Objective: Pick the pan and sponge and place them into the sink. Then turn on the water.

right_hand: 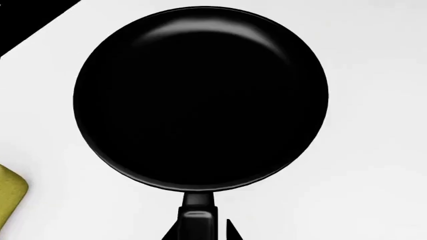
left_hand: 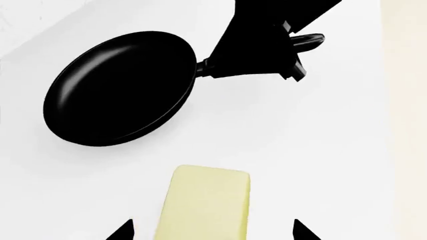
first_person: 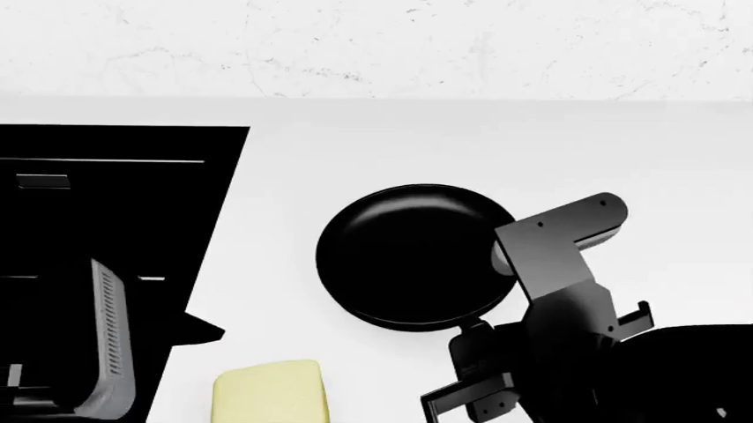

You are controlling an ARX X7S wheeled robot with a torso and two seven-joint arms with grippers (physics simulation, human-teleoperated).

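The glossy black pan [first_person: 412, 256] lies flat on the white counter, its short handle [right_hand: 198, 220] pointing toward me. My right gripper [right_hand: 203, 231] is shut on that handle, one finger on each side; it shows in the head view too, as the right gripper [first_person: 474, 351]. The pale yellow sponge [left_hand: 207, 200] lies on the counter nearer than the pan. My left gripper [left_hand: 213, 232] stands open, its fingertips [left_hand: 123, 231] wide apart on either side of the sponge, not touching it. The black sink [first_person: 118, 220] lies at the left. No water is in view.
A pale speckled wall [first_person: 376, 44] runs behind the counter. My left arm's grey link [first_person: 106, 344] hangs over the sink's near part. My right arm [first_person: 553, 256] overlaps the pan's right rim. A corner of the sink [right_hand: 20, 20] shows beyond the pan.
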